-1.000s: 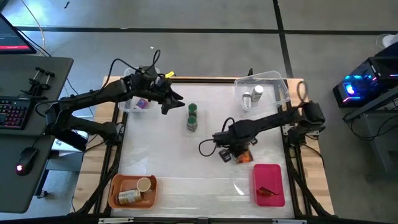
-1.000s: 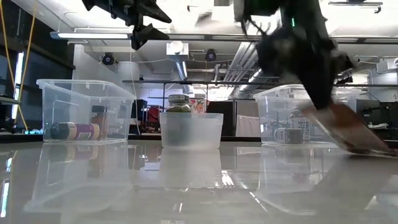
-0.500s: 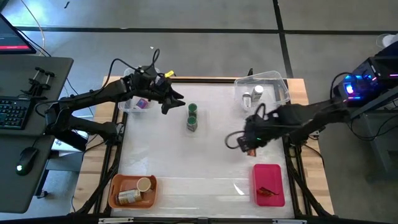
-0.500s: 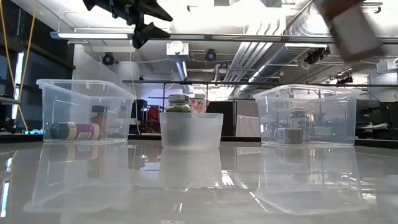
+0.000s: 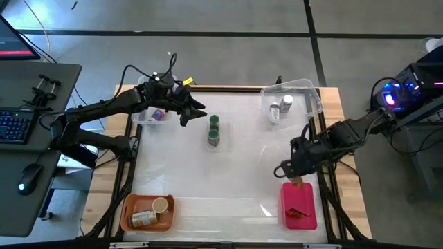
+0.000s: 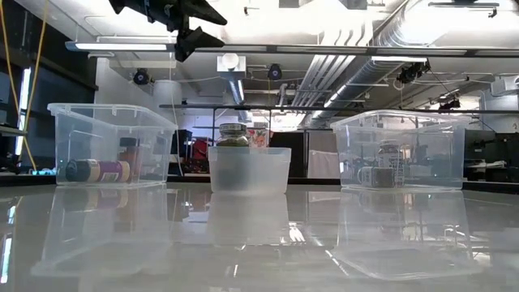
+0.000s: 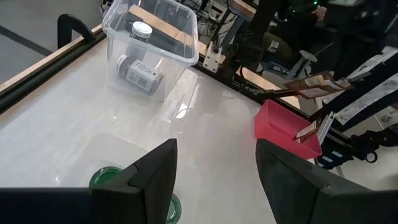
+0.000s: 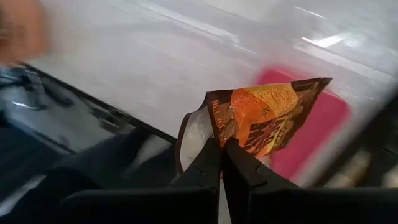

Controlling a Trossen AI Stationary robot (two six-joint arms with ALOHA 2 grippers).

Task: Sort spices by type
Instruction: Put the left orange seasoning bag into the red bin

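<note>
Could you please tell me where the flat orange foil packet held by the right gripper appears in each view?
High view: flat orange foil packet, just above the pink tray, under the right gripper.
Low view: not in it.
Left wrist view: far off, over the pink tray, packet.
Right wrist view: centre, pinched.
Shared landmark: the pink tray.

Crinkled orange foil spice packet (image 8: 264,118) with dark edges, pinched at its lower edge in the closed right claw (image 8: 221,149), hanging above the far end of the pink tray. Second flat reddish packet (image 5: 297,212) lying in that tray. Two green-lidded jars (image 5: 214,125) upright, one behind the other, mid-tabletop. White-lidded jars (image 5: 281,106) in the far right clear tub, one on its side.
</note>
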